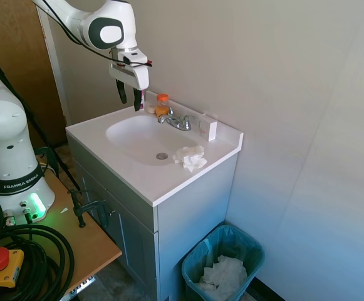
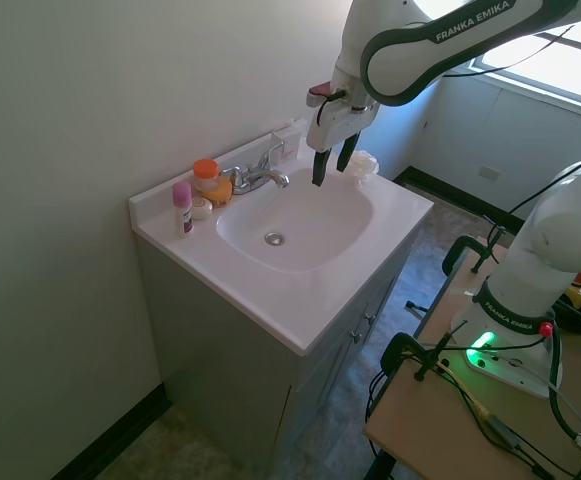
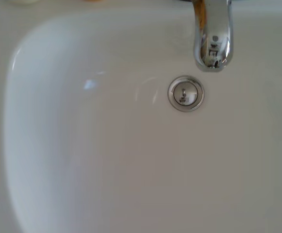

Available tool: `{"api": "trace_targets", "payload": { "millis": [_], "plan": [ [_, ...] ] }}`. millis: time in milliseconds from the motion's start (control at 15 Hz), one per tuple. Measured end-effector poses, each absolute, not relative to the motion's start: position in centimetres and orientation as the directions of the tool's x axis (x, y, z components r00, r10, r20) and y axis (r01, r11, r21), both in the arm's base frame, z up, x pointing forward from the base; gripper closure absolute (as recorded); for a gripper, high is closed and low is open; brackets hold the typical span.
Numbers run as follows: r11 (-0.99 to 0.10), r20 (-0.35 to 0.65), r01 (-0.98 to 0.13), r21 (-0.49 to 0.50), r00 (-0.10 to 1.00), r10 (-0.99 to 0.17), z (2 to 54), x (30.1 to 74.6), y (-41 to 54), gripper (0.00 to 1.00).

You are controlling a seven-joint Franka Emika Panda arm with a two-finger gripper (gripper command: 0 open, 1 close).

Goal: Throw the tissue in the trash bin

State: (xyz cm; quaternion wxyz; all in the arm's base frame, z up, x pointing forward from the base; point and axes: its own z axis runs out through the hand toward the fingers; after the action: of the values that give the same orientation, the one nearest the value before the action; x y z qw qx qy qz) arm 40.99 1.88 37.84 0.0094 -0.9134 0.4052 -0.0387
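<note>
White crumpled paper, the tissue (image 1: 190, 157), is lying on the worktop (image 1: 169, 182) at the basin's rim, near the front corner and just beside the small white box (image 1: 208, 129); we are noting it as untouched. In the second exterior view it is showing as a pale lump (image 2: 361, 164) behind the arm. We are seeing the gripper (image 1: 129, 95) hanging over the sink basin (image 2: 300, 222), near the faucet (image 1: 176, 120), well apart from the tissue, with its fingers spread and nothing between them. The wrist view is showing only the drain (image 3: 185, 93) and the spout above it. We are judging the task as barely begun: reach, grasp, carry and drop are all left. The trash bin (image 1: 224, 262), lined in teal plastic, is standing on the floor beside the cabinet, already holding a larger white paper wad (image 1: 222, 276). The tissue is looking light, ragged and loosely folded, so we are expecting it to compress readily under a pinch.
</note>
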Motion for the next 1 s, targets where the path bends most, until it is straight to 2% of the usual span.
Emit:
{"api": "trace_targets", "payload": {
  "millis": [333, 667, 1000],
  "plan": [
    [-0.617, 0.069, -0.784, -0.066, 0.613, -0.787, 38.8, 43.7, -0.6, 0.0],
    [-0.419, 0.099, -0.902, -0.108, 0.409, -0.907, 40.1, 44.9, -12.4, 0.0],
    [-0.254, 0.095, -0.964, -0.081, 0.246, -0.965, 34.8, 44.7, -22.8, 0.0]
  ]
}}
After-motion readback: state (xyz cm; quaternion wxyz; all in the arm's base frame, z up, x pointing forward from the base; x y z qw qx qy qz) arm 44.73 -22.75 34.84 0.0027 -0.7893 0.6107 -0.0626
